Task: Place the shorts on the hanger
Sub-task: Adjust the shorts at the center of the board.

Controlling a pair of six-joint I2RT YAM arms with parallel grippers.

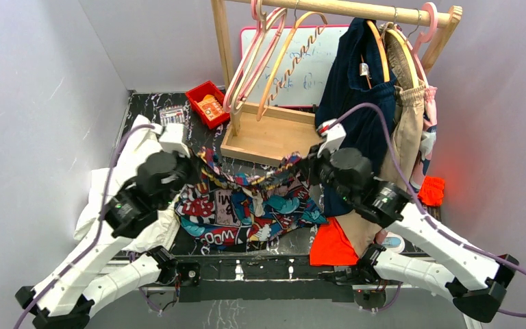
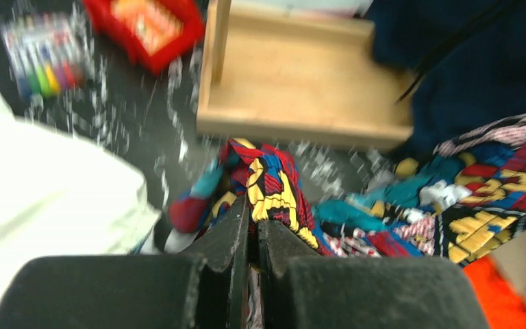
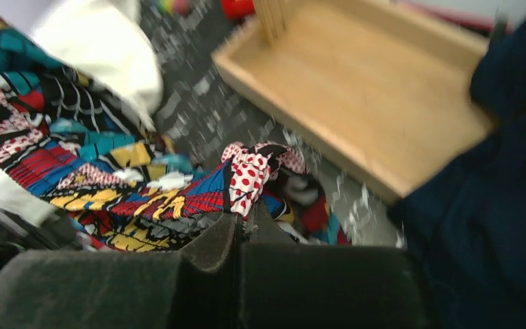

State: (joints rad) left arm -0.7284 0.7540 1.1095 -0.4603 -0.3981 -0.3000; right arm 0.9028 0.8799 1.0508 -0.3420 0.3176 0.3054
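pale grey walls (image 1: 41, 82), black speckled tabletop (image 1: 144, 108), wooden clothes rack (image 1: 222, 55), whiteboard behind (image 1: 294, 89)

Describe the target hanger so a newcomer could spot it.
Find the wooden rail across the back. Toward its left end hangs the hanger, just right of the pink hangers. Unlike them, it is pale orange with a zigzag lower bar.

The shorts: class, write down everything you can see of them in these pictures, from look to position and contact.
The shorts are soft, thin-looking fabric in a comic-book print of blue, red, yellow and teal. They are crumpled, their upper edge stretched in a sagging line between the arms: the left gripper is shut on a bunched fold at one end, the right gripper on a red-dotted fold at the other. The rest droops onto the dark speckled table, before the wooden rack base.
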